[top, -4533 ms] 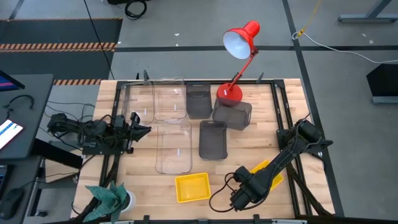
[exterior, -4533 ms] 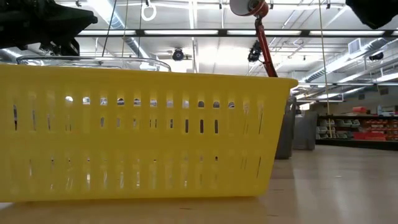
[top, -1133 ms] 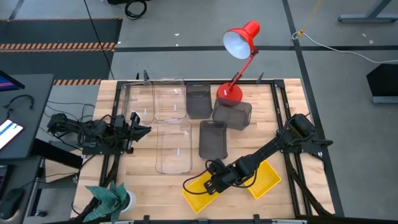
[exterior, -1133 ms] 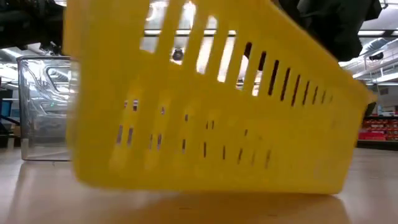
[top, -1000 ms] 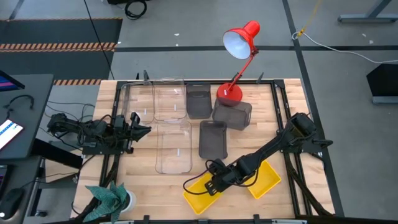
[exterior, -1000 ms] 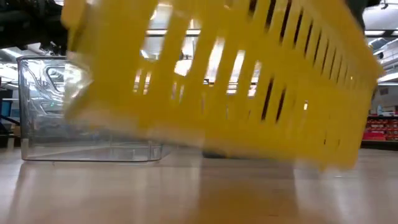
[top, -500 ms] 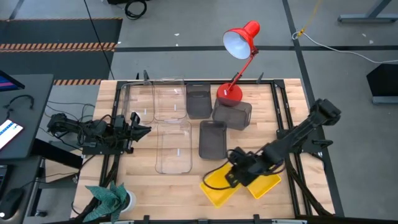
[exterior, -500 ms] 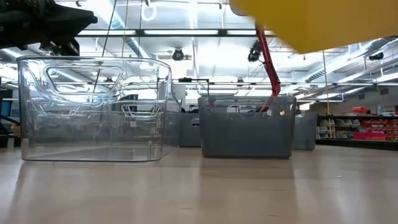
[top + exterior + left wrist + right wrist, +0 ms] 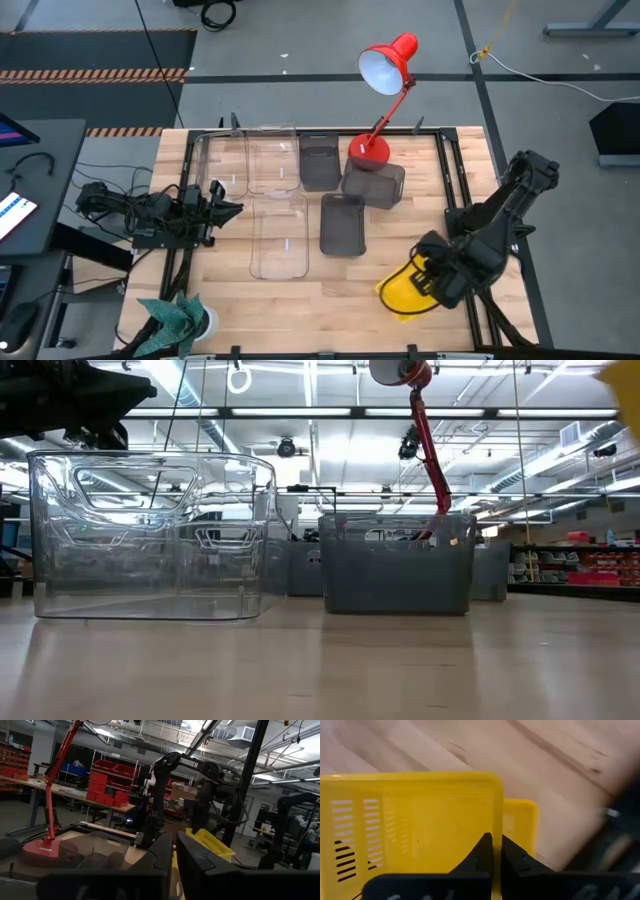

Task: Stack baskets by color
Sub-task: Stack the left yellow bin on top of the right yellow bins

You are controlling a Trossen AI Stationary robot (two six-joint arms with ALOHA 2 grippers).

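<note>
I am carrying a yellow basket with my right claw pinched shut on its rim, above a second yellow basket at the desk's near right corner. Next, I judge, I am squaring it up and lowering it in; my left claw is waiting, nearly closed and empty, at the left edge.

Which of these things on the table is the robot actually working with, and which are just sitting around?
Part of the job:
- yellow basket held by the right gripper
- second yellow basket under it
- grey baskets
- clear baskets

Just lying about:
- red lamp
- green potted plant at the table's near left corner
</note>
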